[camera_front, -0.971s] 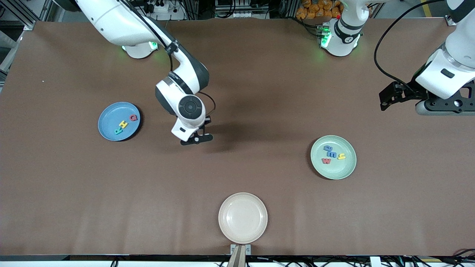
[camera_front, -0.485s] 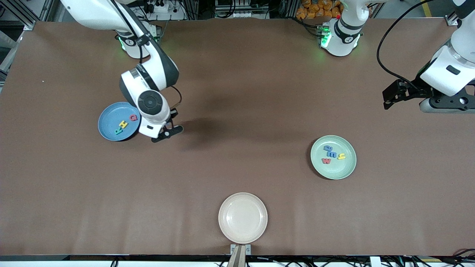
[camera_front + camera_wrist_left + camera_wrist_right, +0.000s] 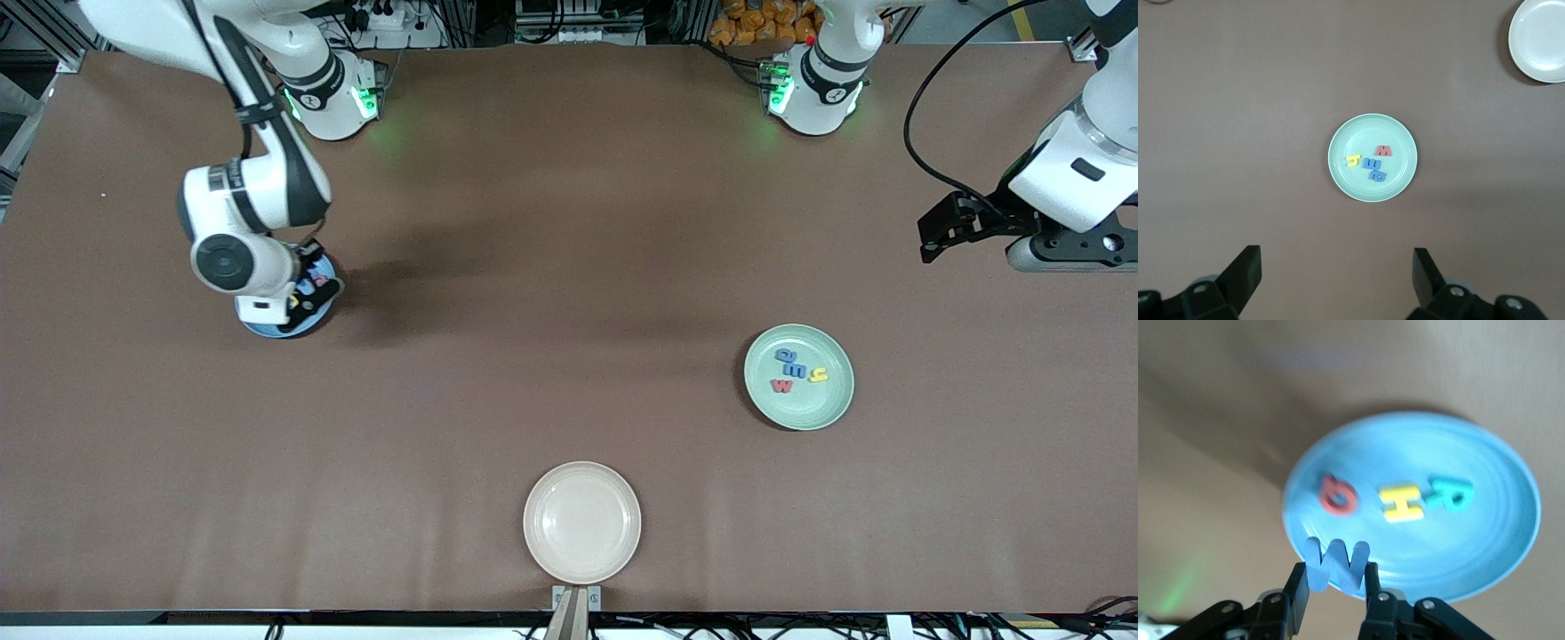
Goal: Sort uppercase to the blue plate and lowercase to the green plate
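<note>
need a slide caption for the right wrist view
Right gripper holding a blue foam letter M over the round sky-blue plate with three foam capitals.

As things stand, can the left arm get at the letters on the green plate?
Probably yes. The left hand hangs open and empty, well above the table at its own end, with the green plate in plain sight and nothing between. The right hand is busy over the blue plate, shut on the blue M.

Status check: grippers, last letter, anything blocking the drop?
Right gripper shut on blue M, over blue plate. Left gripper open, waiting up at its table end. Q, H, R plated; nothing blocking.
</note>
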Tool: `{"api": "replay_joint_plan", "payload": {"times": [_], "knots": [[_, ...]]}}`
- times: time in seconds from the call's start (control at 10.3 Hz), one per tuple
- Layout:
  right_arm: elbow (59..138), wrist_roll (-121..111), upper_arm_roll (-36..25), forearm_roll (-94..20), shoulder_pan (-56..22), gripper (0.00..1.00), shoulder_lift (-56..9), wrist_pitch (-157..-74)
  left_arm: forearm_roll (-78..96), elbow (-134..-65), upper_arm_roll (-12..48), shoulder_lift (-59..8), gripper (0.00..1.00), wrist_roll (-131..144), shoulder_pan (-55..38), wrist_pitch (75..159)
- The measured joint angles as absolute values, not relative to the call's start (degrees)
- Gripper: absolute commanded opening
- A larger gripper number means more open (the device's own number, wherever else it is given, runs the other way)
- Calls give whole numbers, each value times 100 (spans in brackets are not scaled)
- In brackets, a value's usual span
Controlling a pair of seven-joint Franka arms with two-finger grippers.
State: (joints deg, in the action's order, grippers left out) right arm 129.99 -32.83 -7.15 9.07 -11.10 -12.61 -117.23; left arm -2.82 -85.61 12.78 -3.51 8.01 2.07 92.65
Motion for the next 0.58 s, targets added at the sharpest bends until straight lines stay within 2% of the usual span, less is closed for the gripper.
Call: {"api": "replay_joint_plan", "payload": {"times": [0.1,0.19,0.29,0.39,0.58], "knots": [[13107,-3586,-982,907,-1100,33,-1263,-11817,-226,-8559,1296,-352,100,801,203,9265],[13198,-3844,-1182,907,-1099,55,-1279,-11963,-102,-8556,1320,-346,100,801,202,9265],[13282,-4042,-1331,907,-1098,63,-1338,-12082,-18,-8553,1363,-332,100,802,200,9265],[13359,-4119,-1419,907,-1098,82,-1431,-12189,-12,-8551,1389,-317,100,802,198,9265],[13468,-4125,-1463,907,-1098,89,-1587,-12434,-12,-8551,1390,-311,100,802,200,9265]]}}
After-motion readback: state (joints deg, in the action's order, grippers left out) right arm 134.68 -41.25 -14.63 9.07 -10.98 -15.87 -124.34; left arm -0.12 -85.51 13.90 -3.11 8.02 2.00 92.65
